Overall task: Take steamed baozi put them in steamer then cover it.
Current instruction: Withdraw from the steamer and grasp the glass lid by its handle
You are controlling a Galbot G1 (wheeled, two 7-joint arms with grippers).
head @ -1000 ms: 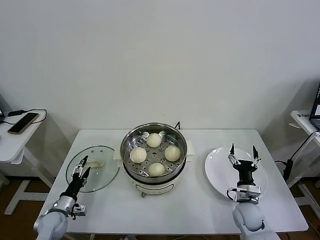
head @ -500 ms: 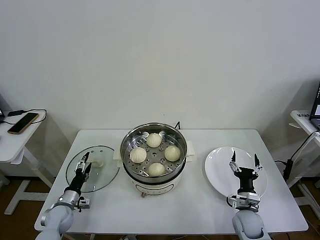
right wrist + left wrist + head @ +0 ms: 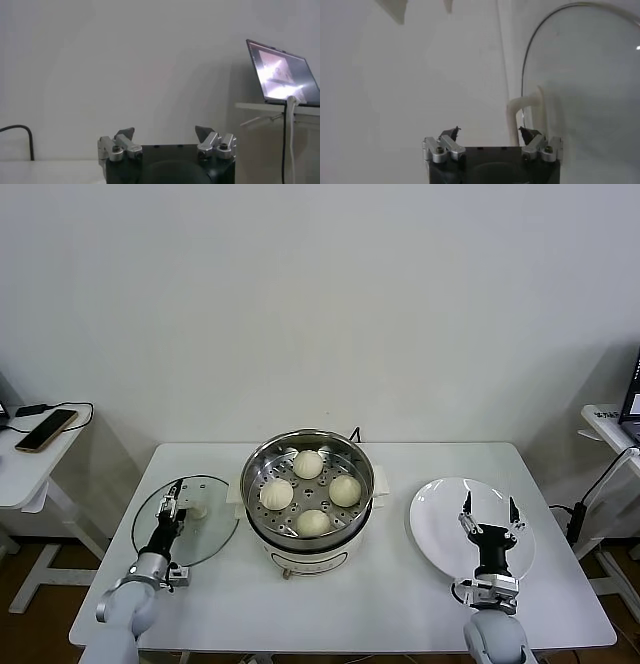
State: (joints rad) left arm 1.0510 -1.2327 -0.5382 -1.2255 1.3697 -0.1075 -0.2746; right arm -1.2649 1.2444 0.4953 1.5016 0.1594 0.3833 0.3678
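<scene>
Over the lid on the left of the tabletop, my left pincer hangs with its jaws spread wide and nothing between them, just short of the lid's cream handle. In the left wrist view the pincer shows both its whole fingers; the handle stands just past one of them, and the lid's metal rim runs out of the picture, so I cannot tell how much of the glass lies beyond. Since a second ago this arm has drawn in toward the handle and sits more upright.

My right pincer stands equally wide apart and empty above the white plate, a little lower and nearer the robot's body than it was a second ago. Its wrist view shows the pincer against a bare wall, with a laptop on a side table at the far edge.

The four buns sit on the holed tray in the steel steamer, mid-tabletop, uncovered. There is practically no open surface between steamer and lid, but there is between steamer and plate. The plate lies close to the right edge.
</scene>
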